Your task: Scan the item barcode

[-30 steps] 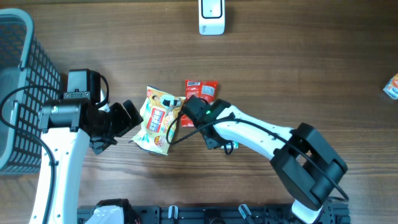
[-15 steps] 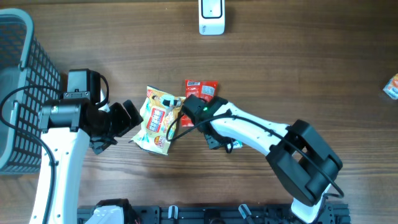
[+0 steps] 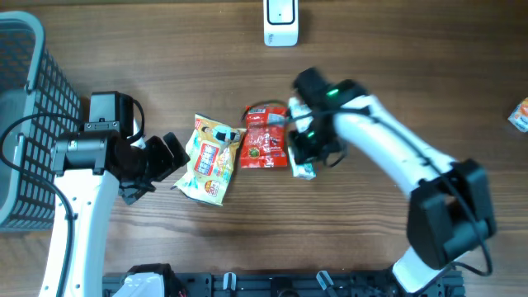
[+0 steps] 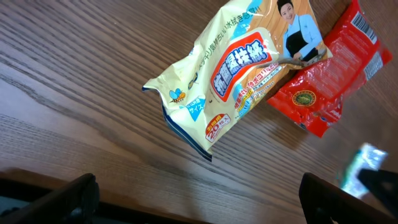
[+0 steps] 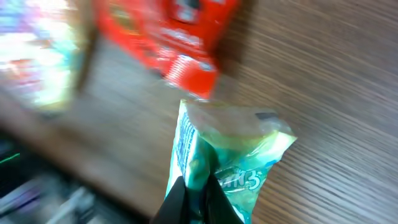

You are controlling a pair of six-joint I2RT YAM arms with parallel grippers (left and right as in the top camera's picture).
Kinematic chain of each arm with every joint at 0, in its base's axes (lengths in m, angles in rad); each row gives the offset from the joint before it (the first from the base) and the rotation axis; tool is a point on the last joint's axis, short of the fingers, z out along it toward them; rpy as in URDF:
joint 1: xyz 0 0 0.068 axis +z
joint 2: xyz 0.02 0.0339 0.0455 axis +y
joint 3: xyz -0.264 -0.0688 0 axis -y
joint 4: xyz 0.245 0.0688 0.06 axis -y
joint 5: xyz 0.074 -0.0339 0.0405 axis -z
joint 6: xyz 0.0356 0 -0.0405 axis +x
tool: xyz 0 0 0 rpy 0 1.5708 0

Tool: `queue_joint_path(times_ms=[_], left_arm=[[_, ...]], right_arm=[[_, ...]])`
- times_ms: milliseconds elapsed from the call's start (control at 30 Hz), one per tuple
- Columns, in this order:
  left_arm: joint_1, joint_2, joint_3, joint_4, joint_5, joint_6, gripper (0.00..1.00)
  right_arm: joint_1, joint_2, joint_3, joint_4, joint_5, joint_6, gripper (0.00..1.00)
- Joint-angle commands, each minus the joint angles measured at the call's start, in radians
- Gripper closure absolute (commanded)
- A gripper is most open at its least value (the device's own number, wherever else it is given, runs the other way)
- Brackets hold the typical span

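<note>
My right tool [image 5: 194, 198] is clamped shut on a green packet [image 5: 217, 158], pinching it by one edge. From overhead, the packet sits near the middle of the worktop [image 3: 396, 58], just at 3 o'clock of a red packet [image 3: 266, 140]. A yellow packet [image 3: 210, 157] lies at 9 o'clock of the red one, touching it. My left tool [image 3: 172, 155] stands wide open, holding nothing, at 9 o'clock of the yellow packet. The white scanner [image 3: 280, 21] is at 12 o'clock.

On the wooden table [image 3: 165, 49], a grey mesh basket [image 3: 21, 91] stands far left. A yellow snack bag [image 3: 211, 158] lies touching a red packet [image 3: 266, 139] mid-table; a small orange packet [image 3: 520, 115] lies far right.
</note>
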Motion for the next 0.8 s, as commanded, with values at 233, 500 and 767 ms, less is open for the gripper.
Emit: queue_joint_path(times_ms=[233,500,767], left_arm=[[-0.003,0.000,-0.003,0.001,0.011,-0.010,0.00],[-0.003,0.000,-0.003,0.001,0.011,-0.010,0.00],[-0.003,0.000,-0.003,0.001,0.011,-0.010,0.00]], right_arm=[[-0.235,-0.018,-0.416,0.317,-0.671,-0.189,0.96],[-0.284,-0.018,-0.536,0.509,-0.259,0.108,0.90],[-0.336,-0.018,-0.374,0.261,0.026,0.105,0.61]])
